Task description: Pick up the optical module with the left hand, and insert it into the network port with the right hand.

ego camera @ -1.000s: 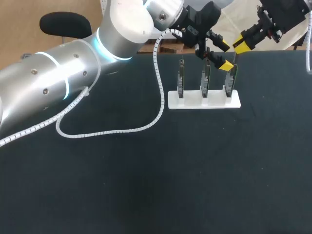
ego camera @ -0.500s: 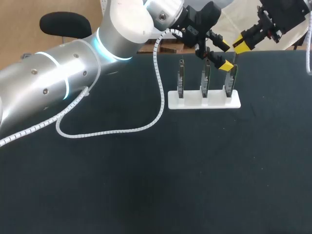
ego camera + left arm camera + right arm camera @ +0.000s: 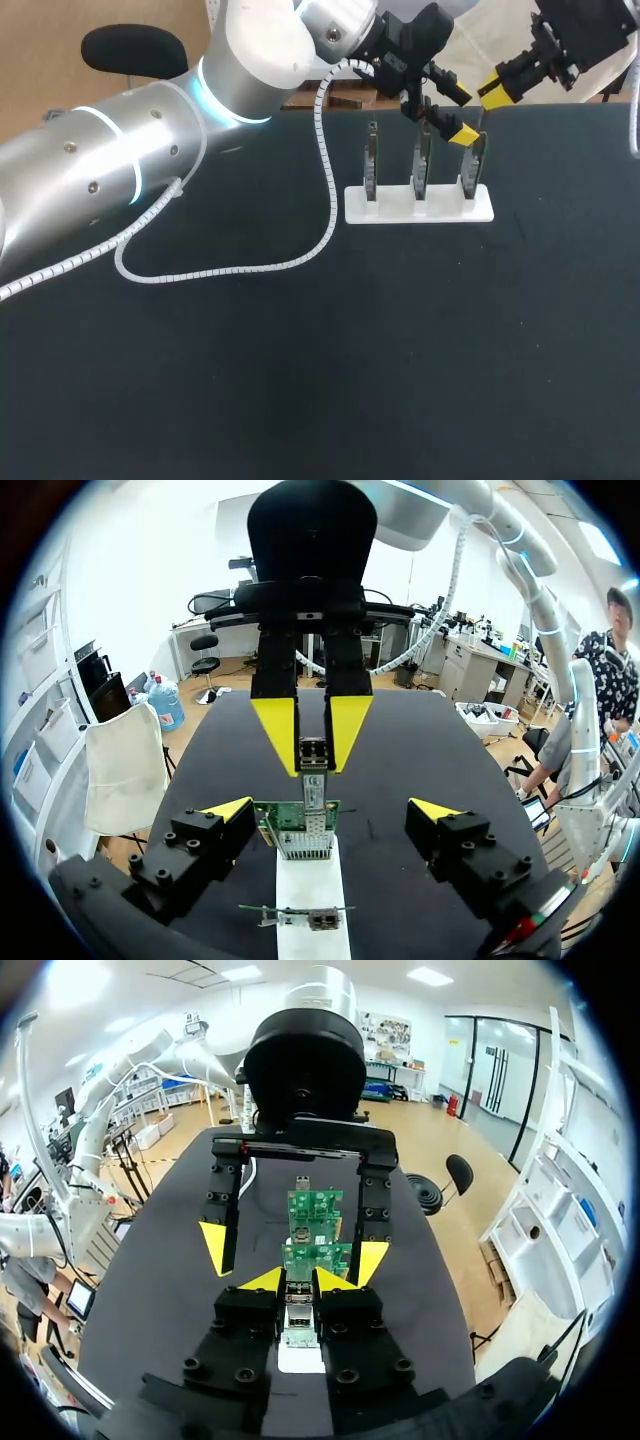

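Note:
The optical module [image 3: 313,770], a small silver block, is pinched between the yellow tips of my right gripper [image 3: 311,736], which is shut on it. It meets the metal port cage on the green network card [image 3: 296,822] at the right end of the white rack [image 3: 420,207]. In the right wrist view the module [image 3: 300,1312] sits between my right gripper [image 3: 300,1280] tips, facing the cards [image 3: 316,1206]. My left gripper [image 3: 460,112] hangs open over the same card, its fingers [image 3: 228,810] either side of it without touching.
Two more upright cards [image 3: 371,160] [image 3: 423,160] stand in the rack's other slots. My left arm's white spiral cable [image 3: 250,268] lies across the black table left of the rack.

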